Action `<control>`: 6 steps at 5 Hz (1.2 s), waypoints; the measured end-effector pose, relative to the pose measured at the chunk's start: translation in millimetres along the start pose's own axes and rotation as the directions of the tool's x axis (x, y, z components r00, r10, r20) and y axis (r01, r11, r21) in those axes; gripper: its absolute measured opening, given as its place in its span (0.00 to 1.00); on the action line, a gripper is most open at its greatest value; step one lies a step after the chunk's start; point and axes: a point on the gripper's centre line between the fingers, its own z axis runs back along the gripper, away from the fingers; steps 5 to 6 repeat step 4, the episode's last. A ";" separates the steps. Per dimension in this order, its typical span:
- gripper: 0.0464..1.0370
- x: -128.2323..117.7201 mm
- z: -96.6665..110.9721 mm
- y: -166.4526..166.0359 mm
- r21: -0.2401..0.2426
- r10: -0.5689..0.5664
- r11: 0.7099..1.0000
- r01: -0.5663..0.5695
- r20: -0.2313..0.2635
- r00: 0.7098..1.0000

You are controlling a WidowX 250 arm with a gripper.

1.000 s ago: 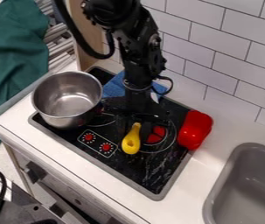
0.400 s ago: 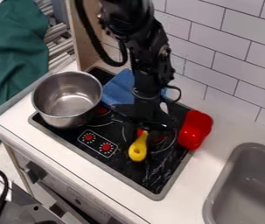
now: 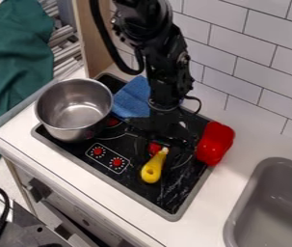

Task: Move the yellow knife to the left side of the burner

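i'm hanging the gripper (image 3: 165, 142) just right of the middle of the frame, over the red-centred burner (image 3: 154, 148) on the black stovetop (image 3: 167, 201). i'm not managing to tell whether it is opening, closing or gripping anything. the yellow knife (image 3: 151, 173) is slanting a little below the centre, its wide end pointing down and its narrow end sitting right by the gripper. i'm seeing the silver pot (image 3: 74, 106) resting at the centre left, with the blue cloth (image 3: 132, 99) lying just to its right. a red object (image 3: 215, 143) is sitting right of the burner, and the grey sink (image 3: 270, 202) is filling the lower right corner.
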 end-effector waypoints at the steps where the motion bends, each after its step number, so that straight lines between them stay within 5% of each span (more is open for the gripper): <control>1: 0.96 1.2 11.7 1.1 -0.001 0.008 1.000 -0.008 0.036 0.999; 3: 0.97 1.7 40.1 2.8 -0.016 0.013 1.000 -0.011 0.144 0.990; 6: 0.96 0.4 41.1 3.3 -0.016 0.000 1.000 0.002 0.145 0.989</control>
